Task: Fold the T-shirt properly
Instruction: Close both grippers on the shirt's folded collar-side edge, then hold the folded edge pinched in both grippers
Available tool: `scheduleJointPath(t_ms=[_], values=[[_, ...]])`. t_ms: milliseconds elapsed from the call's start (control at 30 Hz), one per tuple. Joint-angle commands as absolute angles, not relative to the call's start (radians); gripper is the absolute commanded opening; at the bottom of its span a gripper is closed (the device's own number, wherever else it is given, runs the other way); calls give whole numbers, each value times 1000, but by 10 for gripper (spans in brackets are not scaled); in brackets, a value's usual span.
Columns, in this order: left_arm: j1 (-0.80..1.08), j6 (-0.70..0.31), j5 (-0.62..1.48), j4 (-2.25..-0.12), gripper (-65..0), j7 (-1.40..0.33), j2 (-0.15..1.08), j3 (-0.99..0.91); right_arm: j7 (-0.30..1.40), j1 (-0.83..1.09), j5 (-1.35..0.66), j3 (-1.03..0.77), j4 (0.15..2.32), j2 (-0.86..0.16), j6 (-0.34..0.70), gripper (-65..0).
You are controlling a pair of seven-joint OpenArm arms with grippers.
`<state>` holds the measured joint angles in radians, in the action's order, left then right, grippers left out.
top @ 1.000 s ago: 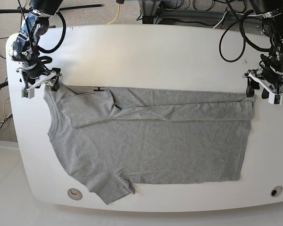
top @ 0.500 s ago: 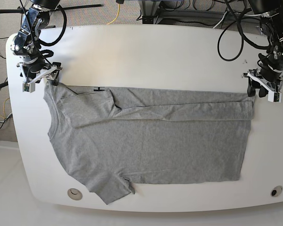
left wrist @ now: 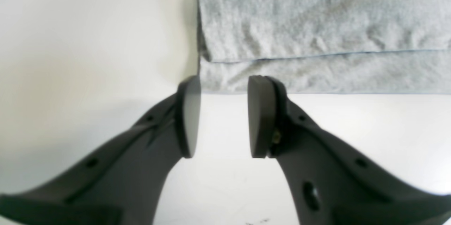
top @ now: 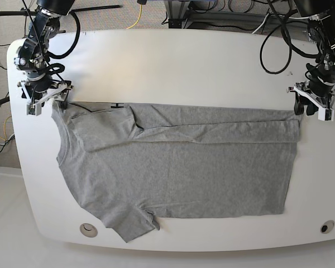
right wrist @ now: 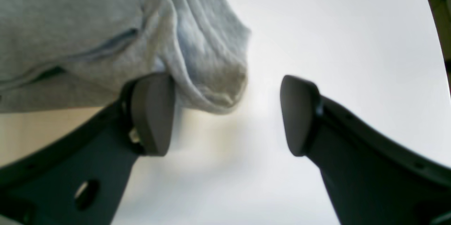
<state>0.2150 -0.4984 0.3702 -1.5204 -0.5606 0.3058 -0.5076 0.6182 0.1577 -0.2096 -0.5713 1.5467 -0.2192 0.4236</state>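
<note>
White rounded tabletop [top: 173, 61] held grey cotton T-shirt [top: 178, 167], far edge folded over; left gripper [left wrist: 223, 116] & right gripper [right wrist: 227, 114] empty, apart; next prob near-edge fold

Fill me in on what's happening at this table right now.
A two-armed robot is partway through folding a grey T-shirt on a white table. The far long edge is already folded over into a band; the near sleeve is still spread out. The left pincer sits at the band's hem-end corner, the right pincer at the collar-end corner. Both have their jaws apart and neither holds any cloth.
</note>
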Motion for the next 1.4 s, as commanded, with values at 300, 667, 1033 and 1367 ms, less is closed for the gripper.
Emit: scheduleJointPath(t_ms=[300, 667, 1033, 1367], values=[[208, -488, 382, -1543, -353, -605, 324, -523, 587, 91, -209, -574, 1428, -236, 438, -424], [192, -486, 380, -1529, -372, -584, 320, -513, 586, 76, -211, -572, 1433, -237, 448, -650], [156, -482, 382, -1468, -395, -581, 318, -518, 579, 92, -222, -584, 1441, -235, 453, -650], [131, -492, 391, -1403, -391, -584, 315, -519, 584, 92, -217, -578, 1435, -234, 449, -650]])
